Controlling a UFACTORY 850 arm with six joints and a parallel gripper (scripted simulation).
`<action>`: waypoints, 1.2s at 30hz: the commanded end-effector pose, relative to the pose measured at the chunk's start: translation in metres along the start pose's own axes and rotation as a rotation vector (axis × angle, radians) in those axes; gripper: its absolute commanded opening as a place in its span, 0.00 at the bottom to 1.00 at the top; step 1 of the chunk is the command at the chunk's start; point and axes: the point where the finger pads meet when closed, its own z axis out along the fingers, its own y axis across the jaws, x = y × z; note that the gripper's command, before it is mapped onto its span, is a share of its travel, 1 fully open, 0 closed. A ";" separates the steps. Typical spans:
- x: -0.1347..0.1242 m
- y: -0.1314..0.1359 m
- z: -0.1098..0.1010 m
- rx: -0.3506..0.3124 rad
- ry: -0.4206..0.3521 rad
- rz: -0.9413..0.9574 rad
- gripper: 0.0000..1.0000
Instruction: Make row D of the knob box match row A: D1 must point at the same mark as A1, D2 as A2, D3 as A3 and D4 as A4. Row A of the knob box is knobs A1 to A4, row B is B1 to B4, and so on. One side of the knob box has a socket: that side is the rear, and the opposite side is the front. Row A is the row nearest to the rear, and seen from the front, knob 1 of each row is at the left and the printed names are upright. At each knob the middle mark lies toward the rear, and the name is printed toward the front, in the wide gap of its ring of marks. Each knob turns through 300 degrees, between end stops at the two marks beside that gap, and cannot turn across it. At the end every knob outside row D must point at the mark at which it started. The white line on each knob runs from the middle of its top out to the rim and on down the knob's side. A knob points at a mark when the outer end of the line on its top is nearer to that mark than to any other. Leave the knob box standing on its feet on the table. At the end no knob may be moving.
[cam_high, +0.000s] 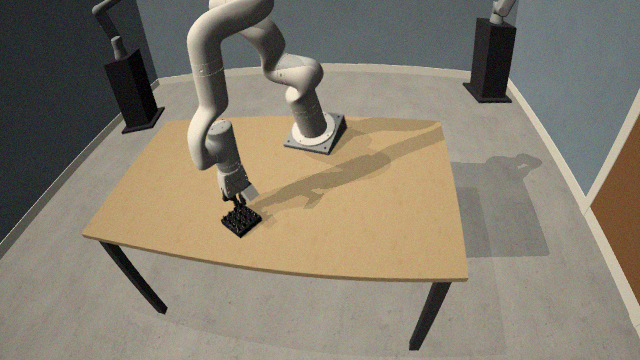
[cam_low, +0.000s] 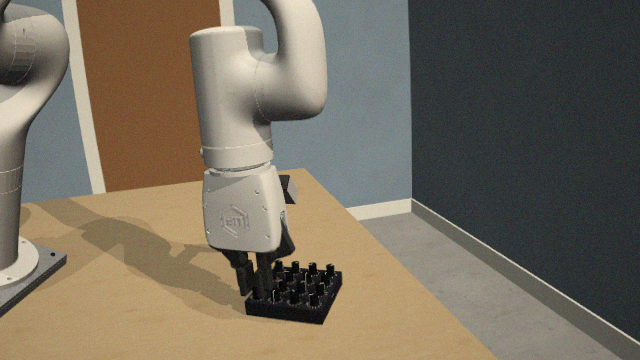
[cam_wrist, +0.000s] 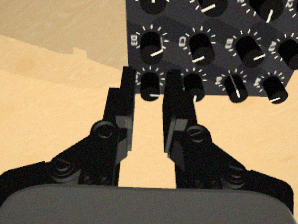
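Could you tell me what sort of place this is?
Probably a robotics lab or test room: a robot arm bolted to a wooden table, further arms on dark pedestals, and plain walls around a bare grey floor.

smooth pale wood-look tabletop (cam_high: 350, 225) (cam_low: 150, 280) with faint grain, matt black plastic-looking knob box (cam_high: 241, 231) (cam_low: 285, 313) (cam_wrist: 172, 67), satin off-white arm casing (cam_high: 210, 85) (cam_low: 225, 100), dark matt tool (cam_high: 236, 202) (cam_low: 254, 294) (cam_wrist: 150, 86), grey concrete-like floor (cam_high: 250, 310) (cam_low: 395, 260), flat reddish-brown door (cam_high: 620, 210) (cam_low: 150, 90)
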 end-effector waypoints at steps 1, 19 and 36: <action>0.000 0.001 -0.003 0.009 0.000 0.000 0.19; 0.000 0.001 -0.025 0.009 0.000 0.000 0.19; 0.000 0.001 -0.035 0.009 0.000 0.000 0.19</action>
